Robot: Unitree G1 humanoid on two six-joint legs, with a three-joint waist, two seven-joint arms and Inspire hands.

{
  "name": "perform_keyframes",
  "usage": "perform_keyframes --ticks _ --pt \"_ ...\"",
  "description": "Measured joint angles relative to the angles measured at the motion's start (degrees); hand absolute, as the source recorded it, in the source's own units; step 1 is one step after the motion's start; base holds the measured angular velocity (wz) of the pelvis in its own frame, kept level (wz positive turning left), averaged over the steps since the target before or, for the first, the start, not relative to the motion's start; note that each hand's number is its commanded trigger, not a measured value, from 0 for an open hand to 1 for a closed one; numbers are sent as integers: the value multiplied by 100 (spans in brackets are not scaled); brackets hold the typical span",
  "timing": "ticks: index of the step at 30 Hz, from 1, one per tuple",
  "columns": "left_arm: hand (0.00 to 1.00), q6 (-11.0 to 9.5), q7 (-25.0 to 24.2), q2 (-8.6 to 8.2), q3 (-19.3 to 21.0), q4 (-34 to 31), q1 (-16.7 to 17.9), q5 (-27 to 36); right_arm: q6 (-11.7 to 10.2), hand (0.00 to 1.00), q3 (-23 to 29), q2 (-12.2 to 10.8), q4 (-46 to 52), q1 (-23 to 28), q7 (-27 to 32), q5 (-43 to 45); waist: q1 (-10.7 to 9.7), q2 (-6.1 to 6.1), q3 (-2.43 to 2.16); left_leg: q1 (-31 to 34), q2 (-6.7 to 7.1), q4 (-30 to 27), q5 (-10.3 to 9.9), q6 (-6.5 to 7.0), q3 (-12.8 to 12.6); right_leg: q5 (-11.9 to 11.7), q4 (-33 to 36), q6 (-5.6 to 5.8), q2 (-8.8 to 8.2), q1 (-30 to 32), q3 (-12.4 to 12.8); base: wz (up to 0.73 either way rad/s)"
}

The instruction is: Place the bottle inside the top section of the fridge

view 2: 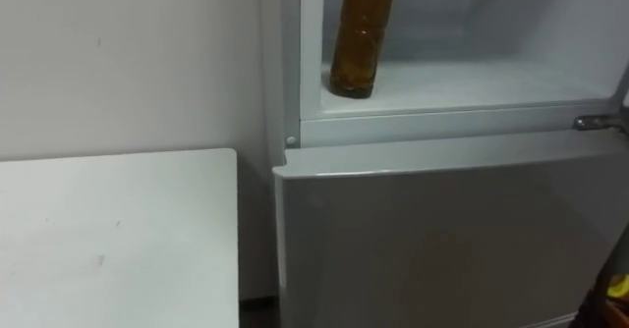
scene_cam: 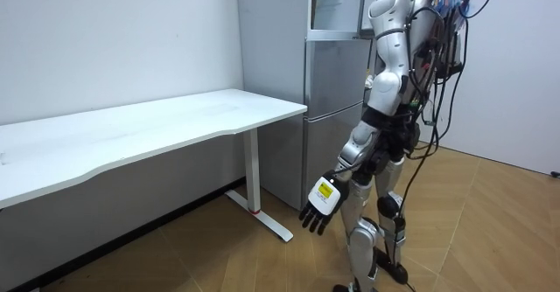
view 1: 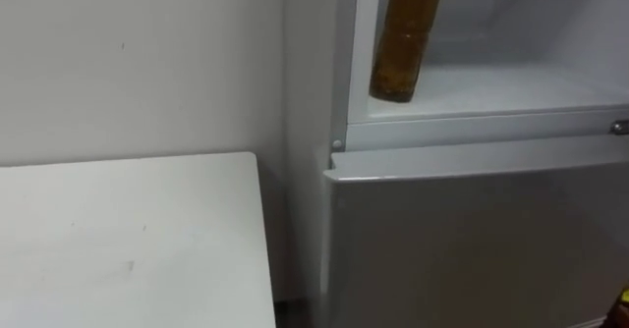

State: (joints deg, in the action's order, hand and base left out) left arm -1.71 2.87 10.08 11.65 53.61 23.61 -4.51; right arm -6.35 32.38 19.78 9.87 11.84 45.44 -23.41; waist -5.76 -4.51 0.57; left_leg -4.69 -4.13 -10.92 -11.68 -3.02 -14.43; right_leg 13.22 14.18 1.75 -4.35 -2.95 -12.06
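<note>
At the upper fridge, seeing the bottle standing near the lip, risking bumping it out; hanging left robot hand loose, empty.

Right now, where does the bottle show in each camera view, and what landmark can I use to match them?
Left eye view: bottle stands upright at top centre, at the left of the upper fridge floor.
Right eye view: bottle at top centre, same spot.
Room view: too small to make out in the upper fridge, top centre.
Shared landmark: the white table left of the lower fridge door.
</note>
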Motion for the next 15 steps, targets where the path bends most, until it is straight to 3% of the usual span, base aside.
perform_keyframes --ticks 15 --pt "0 -40 -126 -2 2 174 -187 -1 275 0 -299 48 33 -180 -7 824 26 -38 23 -10 2 -75 0 1 0 30 70 -6 -27 14 4 0"
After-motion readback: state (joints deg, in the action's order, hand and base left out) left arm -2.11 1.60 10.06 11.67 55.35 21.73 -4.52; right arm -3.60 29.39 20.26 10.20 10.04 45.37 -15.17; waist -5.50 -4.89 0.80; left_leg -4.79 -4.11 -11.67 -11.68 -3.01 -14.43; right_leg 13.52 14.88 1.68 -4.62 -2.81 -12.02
